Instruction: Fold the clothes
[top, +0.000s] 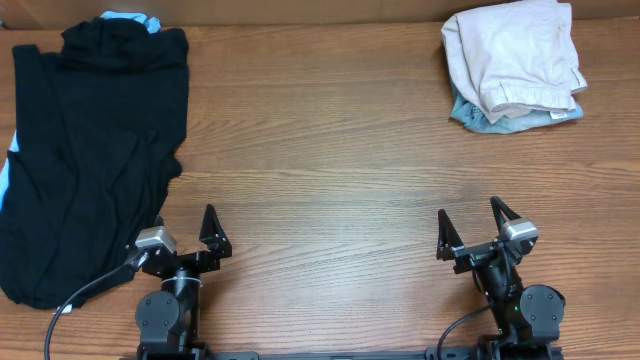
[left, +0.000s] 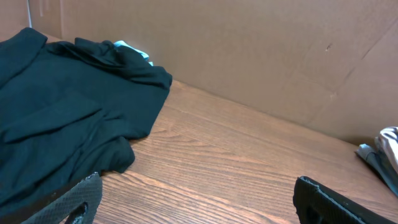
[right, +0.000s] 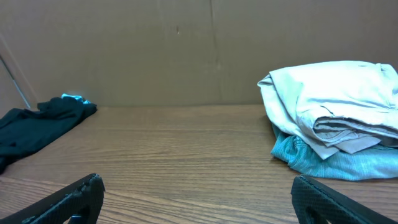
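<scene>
Two pieces folded: a beige garment (top: 515, 55) lies folded on a teal garment (top: 470, 115), stacked at the far right corner of the table (top: 320, 150); from their compact shape I judge both finished
Stack, right wrist view: the beige layers sit over the teal one, which shows beneath at the front and at one side
Pieces left: a black garment (top: 90, 150) lies spread along the left side of the table, unfolded, bunched at its far end and uneven along its right edge
Under the black piece: a light blue garment (top: 128, 17) peeks out at the far left corner and along the left margin; how much of it lies below is hidden
Left gripper (top: 185, 228): fingers spread wide with nothing between them, at the near edge, just beside the black garment's near right hem; whether one finger touches the cloth cannot be told
Right gripper (top: 470, 215): fingers wide apart and empty, at the near edge, well apart from the folded stack
Bare wood: the middle of the table between the two piles carries nothing
Progress: about halfway by my reading, with two items stacked and two to go
Step in hand: none begun on the black garment; both arms sit back from the work
Next move, as a judgement: the black piece looks like the next to be taken, probably drawn toward the middle so it can be flattened
Likely trouble: lifting the black cloth may drag the light blue one along with it
</scene>
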